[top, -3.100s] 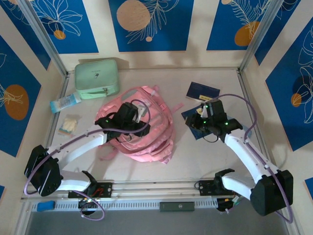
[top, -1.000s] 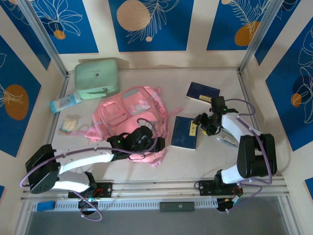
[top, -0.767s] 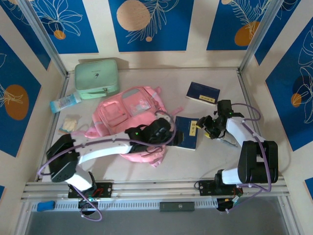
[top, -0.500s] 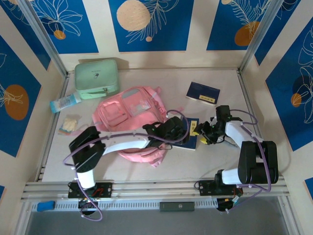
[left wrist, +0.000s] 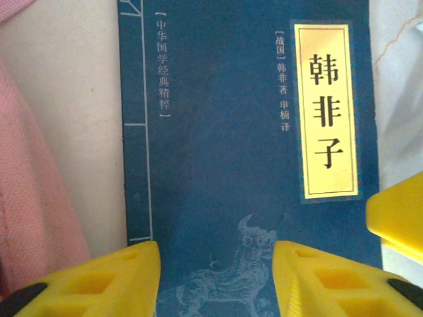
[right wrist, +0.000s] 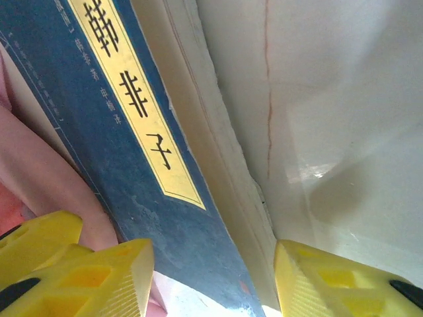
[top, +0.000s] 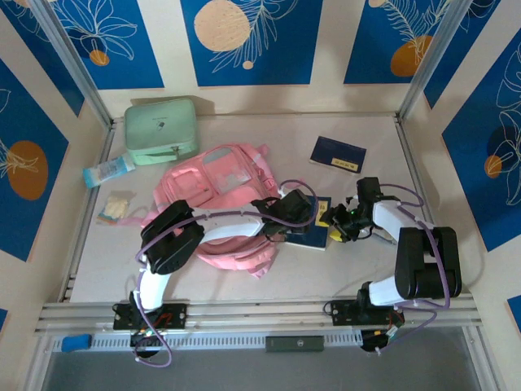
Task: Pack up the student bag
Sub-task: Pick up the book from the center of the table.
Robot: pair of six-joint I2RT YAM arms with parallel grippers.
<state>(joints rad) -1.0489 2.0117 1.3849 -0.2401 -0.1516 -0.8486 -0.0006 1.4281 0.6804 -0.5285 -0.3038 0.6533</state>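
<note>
Nothing packed that I see; book lies right of bag. Left gripper, right gripper straddle it, jaws apart.

White arm links, black joints, purple cables, yellow pincer fingers (green lights)

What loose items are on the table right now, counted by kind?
Pink backpack: 1
Mint green case: 1
Blue books: 2, the far book and the near book
Light blue packet: 1
Small pale packet: 1
Clear pale item under the right arm: 1
Total: 7
</note>
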